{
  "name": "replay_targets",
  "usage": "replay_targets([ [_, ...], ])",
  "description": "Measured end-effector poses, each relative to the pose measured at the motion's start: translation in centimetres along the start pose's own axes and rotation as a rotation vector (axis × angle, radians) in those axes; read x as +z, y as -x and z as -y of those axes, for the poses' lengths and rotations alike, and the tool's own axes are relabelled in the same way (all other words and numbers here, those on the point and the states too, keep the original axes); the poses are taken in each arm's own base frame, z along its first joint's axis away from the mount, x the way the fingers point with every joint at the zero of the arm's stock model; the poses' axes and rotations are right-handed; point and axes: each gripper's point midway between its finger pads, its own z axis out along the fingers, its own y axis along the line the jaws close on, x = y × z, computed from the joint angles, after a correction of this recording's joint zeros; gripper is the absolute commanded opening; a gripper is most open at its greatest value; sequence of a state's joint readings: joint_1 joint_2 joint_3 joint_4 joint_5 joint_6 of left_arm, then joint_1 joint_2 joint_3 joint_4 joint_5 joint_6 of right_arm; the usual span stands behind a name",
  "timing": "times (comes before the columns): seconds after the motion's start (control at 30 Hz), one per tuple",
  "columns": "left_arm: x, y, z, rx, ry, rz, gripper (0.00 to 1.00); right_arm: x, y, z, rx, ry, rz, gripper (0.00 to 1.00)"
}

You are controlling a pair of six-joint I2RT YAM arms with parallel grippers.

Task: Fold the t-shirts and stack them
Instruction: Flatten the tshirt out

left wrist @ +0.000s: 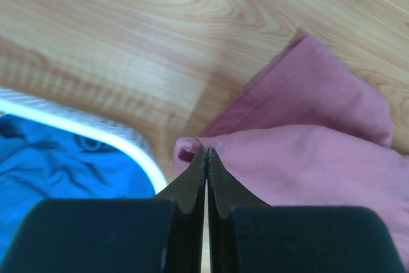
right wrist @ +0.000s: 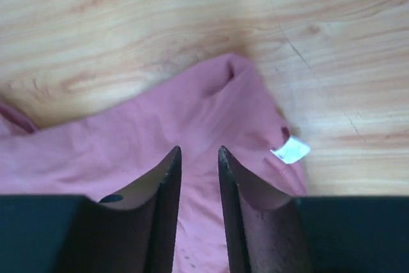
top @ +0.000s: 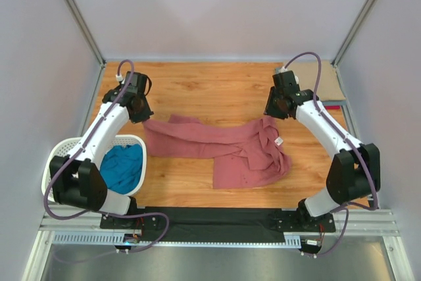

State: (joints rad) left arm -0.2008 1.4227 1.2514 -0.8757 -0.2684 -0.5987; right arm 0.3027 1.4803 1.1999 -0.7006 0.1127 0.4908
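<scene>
The dusty rose-red t-shirt (top: 223, 149) lies crumpled and stretched across the middle of the wooden table. My left gripper (top: 139, 114) is at its left corner. In the left wrist view the jaws (left wrist: 206, 151) are shut, pinching the shirt's edge (left wrist: 307, 158). My right gripper (top: 275, 111) is over the shirt's right end. In the right wrist view (right wrist: 199, 151) it is open, with the cloth (right wrist: 128, 145) below the gap and a white label (right wrist: 291, 150) to the right. A teal blue t-shirt (top: 123, 166) lies in the basket. A folded tan t-shirt (top: 322, 82) lies at the back right.
The white perforated basket (top: 59, 153) stands at the near left, and its rim (left wrist: 96, 133) is close beside the left gripper. A blue and red edge (top: 332, 104) shows under the tan shirt. Grey walls and metal posts enclose the table.
</scene>
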Motion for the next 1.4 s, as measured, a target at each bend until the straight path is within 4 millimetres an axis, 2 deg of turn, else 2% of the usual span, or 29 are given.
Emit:
replay_targets([
  [0.1,0.6,-0.4,1.0,0.003,-0.053,-0.01,0.0,0.8,1.0,-0.2,0.032,-0.015,-0.009,0.38],
  [0.2,1.1,-1.1,1.7,0.007,-0.086,-0.038,0.0,-0.1,-0.3,0.4,0.102,-0.026,-0.03,0.39],
  [0.3,1.6,-1.3,2.2,0.01,-0.104,-0.053,0.0,-1.4,-3.0,0.9,0.191,-0.006,-0.06,0.4],
  [0.4,1.8,-1.4,2.5,0.011,-0.115,-0.063,0.0,-2.1,-6.7,0.9,0.272,0.026,-0.118,0.4],
  [0.57,1.8,-1.4,2.7,0.013,-0.123,-0.064,0.0,-1.2,-12.9,1.1,0.328,-0.006,-0.252,0.4],
  [0.67,1.7,-1.4,2.7,0.015,-0.124,-0.064,0.0,-0.9,-14.8,1.8,0.37,-0.032,-0.285,0.4],
  [0.87,1.7,-1.5,2.6,0.023,-0.124,-0.067,0.0,-1.2,-16.1,2.5,0.422,-0.046,-0.255,0.4],
  [1.07,1.7,-1.5,2.7,0.025,-0.131,-0.071,0.0,-0.3,-17.1,3.4,0.433,-0.08,-0.252,0.39],
  [1.4,1.7,-1.6,2.9,0.025,-0.139,-0.075,0.0,-0.2,-17.7,3.0,0.424,-0.07,-0.234,0.36],
])
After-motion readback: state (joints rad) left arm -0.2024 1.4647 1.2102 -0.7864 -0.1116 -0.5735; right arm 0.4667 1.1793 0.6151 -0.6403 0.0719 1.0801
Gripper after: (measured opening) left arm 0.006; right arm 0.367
